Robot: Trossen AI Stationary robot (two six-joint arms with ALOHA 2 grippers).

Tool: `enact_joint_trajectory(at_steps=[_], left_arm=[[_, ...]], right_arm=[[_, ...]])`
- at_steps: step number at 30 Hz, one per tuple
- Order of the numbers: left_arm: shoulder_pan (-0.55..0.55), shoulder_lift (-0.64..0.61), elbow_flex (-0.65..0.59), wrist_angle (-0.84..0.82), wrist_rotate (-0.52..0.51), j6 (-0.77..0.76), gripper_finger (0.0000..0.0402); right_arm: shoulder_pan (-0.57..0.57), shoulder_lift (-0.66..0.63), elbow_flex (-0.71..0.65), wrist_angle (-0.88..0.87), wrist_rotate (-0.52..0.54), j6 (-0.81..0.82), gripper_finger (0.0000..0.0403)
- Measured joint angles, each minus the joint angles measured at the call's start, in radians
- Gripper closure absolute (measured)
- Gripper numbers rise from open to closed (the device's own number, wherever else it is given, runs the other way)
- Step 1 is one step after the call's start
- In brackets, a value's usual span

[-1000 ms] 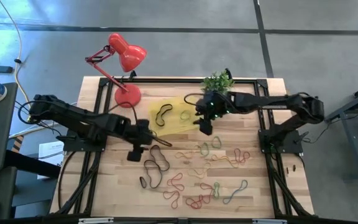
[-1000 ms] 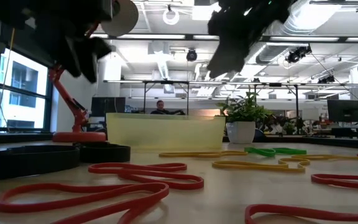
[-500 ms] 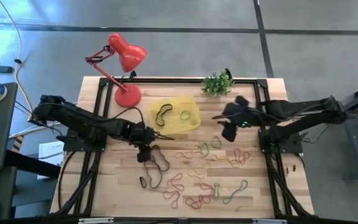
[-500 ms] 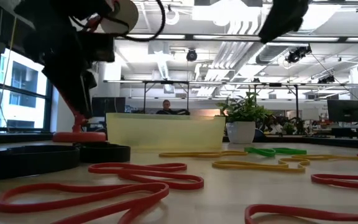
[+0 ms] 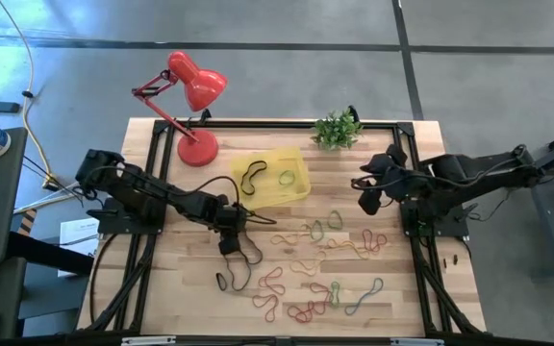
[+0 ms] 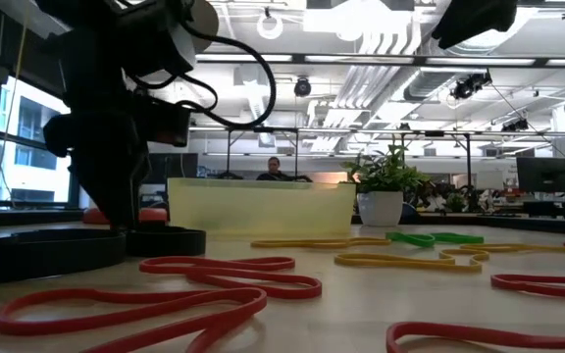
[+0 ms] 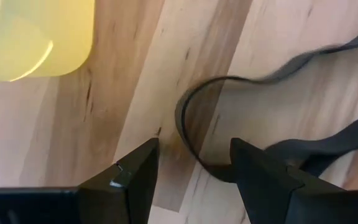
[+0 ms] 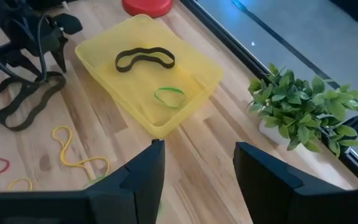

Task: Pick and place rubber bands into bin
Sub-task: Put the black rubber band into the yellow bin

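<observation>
A large black rubber band (image 5: 242,254) lies flat on the wooden table, and one looped end (image 7: 186,127) shows in the left wrist view. My left gripper (image 5: 230,239) (image 7: 194,155) is down at the table, open, with a finger on each side of that loop. The yellow bin (image 5: 296,188) (image 8: 185,68) stands toward the table's far side with a black band (image 8: 145,58) and a green band (image 8: 169,94) lying in it. My right gripper (image 5: 367,195) (image 8: 197,155) hangs open in the air to the right of the bin, holding nothing. My left gripper points down at the black band's looped end (image 7: 183,118), with the strand running between its open fingers. One fingertip (image 7: 247,158) stands right against the band's lower curve. Whether the finger touches the band, I cannot tell.
Several red, orange, green and tan bands (image 5: 327,252) lie scattered over the table's middle and near part. A red desk lamp (image 5: 196,98) stands at the far left and a potted plant (image 5: 337,129) (image 8: 303,106) at the far edge. Bare wood lies between bin and bands.
My right gripper has drawn back from over the bin toward the table's right edge, still open. My left gripper has moved a little to the right and gone down onto the table at the black band's end.
</observation>
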Motion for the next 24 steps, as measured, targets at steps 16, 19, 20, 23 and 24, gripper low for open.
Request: enact_joint_trajectory(at_steps=[16, 19, 20, 23, 24], left_arm=[[0.0, 0.012, 0.0, 0.019, -0.052, 0.057, 0.0389], [0.0, 0.011, 0.0, 0.019, -0.052, 0.061, 0.0382], [0.0, 0.011, 0.0, 0.019, -0.049, 0.062, 0.0382], [0.001, 0.011, 0.006, 0.013, -0.027, 0.076, 0.0396], [0.001, 0.009, 0.009, 0.01, -0.018, 0.086, 0.0398]], right_arm=[[0.0, 0.001, 0.0, 0.0, 0.025, -0.003, 0.0222], [0.0, 0.001, 0.0, 0.0, 0.029, -0.002, 0.0222], [0.0, 0.001, 0.0, 0.0, 0.029, -0.002, 0.0222], [0.0, 0.001, 0.0, 0.0, 0.03, -0.003, 0.0222], [0.0, 0.001, 0.0, 0.0, 0.031, -0.003, 0.0222]])
